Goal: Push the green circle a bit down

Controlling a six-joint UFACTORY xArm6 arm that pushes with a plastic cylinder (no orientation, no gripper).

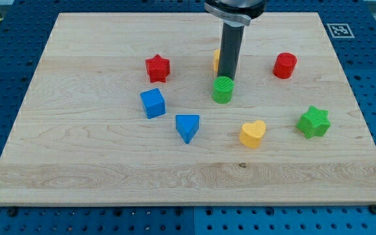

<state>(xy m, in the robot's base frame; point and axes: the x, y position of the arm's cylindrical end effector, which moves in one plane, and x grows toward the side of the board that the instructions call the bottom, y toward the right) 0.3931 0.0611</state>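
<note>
Nearest you sat the yellow heart (pixel 252 134); above it, mid-board, the green circle (pixel 222 89) stood touching my tip (pixel 226 78) on its upper side. No pincer existed, only a rod.

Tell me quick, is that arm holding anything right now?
No gripper: my tip holds nothing; it sits just above the green circle in the view, seemingly touching it.
</note>
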